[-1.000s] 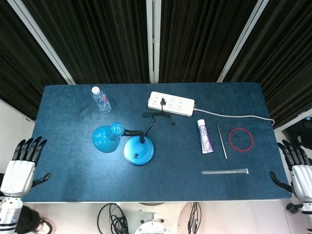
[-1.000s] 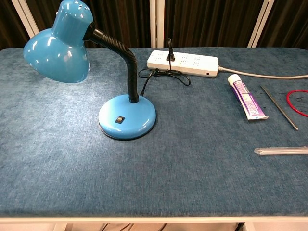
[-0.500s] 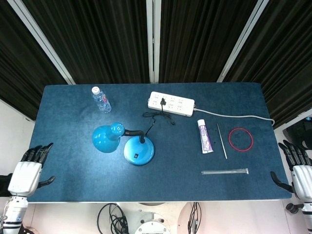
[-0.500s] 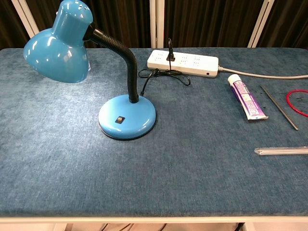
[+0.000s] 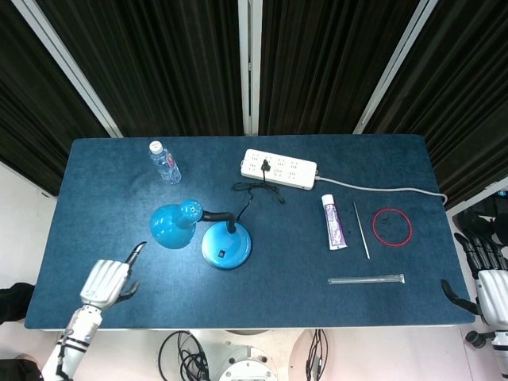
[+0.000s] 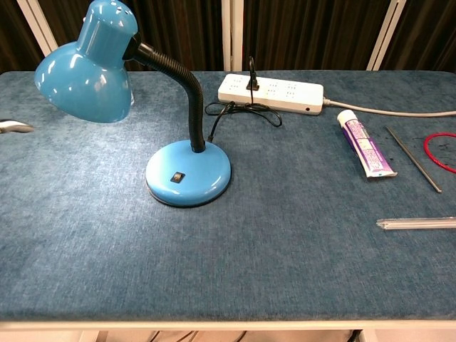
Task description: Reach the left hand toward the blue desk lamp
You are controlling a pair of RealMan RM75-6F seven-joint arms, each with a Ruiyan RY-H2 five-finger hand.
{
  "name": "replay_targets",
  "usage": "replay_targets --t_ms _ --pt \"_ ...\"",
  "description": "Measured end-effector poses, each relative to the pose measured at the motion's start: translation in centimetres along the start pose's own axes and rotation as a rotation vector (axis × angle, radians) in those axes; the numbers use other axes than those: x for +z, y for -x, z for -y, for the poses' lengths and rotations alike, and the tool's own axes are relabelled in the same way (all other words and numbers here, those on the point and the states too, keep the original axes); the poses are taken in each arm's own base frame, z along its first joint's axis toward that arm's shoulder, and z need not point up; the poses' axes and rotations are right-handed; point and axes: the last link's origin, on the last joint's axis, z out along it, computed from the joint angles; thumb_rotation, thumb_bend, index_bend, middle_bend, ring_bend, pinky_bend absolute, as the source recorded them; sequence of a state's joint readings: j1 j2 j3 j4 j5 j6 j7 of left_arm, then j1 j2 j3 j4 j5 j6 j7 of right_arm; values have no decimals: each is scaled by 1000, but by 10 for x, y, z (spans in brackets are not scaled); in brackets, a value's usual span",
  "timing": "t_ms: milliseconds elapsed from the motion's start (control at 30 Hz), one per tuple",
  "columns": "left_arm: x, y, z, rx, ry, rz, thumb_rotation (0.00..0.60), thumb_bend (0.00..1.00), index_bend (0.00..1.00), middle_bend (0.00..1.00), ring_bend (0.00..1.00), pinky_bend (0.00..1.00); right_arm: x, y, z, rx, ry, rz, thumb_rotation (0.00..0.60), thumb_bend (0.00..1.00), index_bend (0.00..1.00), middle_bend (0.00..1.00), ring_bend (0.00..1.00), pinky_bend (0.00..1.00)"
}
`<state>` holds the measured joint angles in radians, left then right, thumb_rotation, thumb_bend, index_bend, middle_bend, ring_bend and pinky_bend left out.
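Observation:
The blue desk lamp stands left of the table's middle, its round base (image 5: 226, 245) (image 6: 188, 173) about midway between front and back and its shade (image 5: 171, 225) (image 6: 89, 71) bent over to the left on a black gooseneck. My left hand (image 5: 106, 282) hovers over the table's front left corner, empty, with one finger stretched toward the shade and still a short way from it. Only that fingertip (image 6: 14, 127) shows at the chest view's left edge. My right hand (image 5: 486, 274) hangs off the table's right edge, fingers apart, holding nothing.
A clear water bottle (image 5: 164, 162) stands at the back left. The white power strip (image 5: 279, 169) holds the lamp's black cord. To the right lie a toothpaste tube (image 5: 334, 222), a thin rod (image 5: 361, 229), a red ring (image 5: 392, 226) and a clear tube (image 5: 366, 279).
My left hand has swung in from beside the table's left edge to over its front left corner, now pointing a finger at the lamp shade. The right hand has not moved.

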<state>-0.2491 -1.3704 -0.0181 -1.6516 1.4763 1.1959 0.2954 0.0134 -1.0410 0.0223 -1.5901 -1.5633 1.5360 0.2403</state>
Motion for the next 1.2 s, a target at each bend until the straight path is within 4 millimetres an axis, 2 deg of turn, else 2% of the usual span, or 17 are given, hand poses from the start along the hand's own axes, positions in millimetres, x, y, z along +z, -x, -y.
replay_targets --t_ms 300,700,1200 --pt "32 16 -45 17 133 36 600 380 65 825 810 818 0 -3 -4 -2 14 1 600 276 0 0 0 0" --pt "51 34 -84 19 243 87 600 380 64 829 810 818 0 -1 -4 -7 19 23 600 276 0 0 0 0" --pt "67 44 -107 19 282 128 600 380 56 833 810 818 1 -2 -10 -4 34 22 600 279 0 0 0 0"
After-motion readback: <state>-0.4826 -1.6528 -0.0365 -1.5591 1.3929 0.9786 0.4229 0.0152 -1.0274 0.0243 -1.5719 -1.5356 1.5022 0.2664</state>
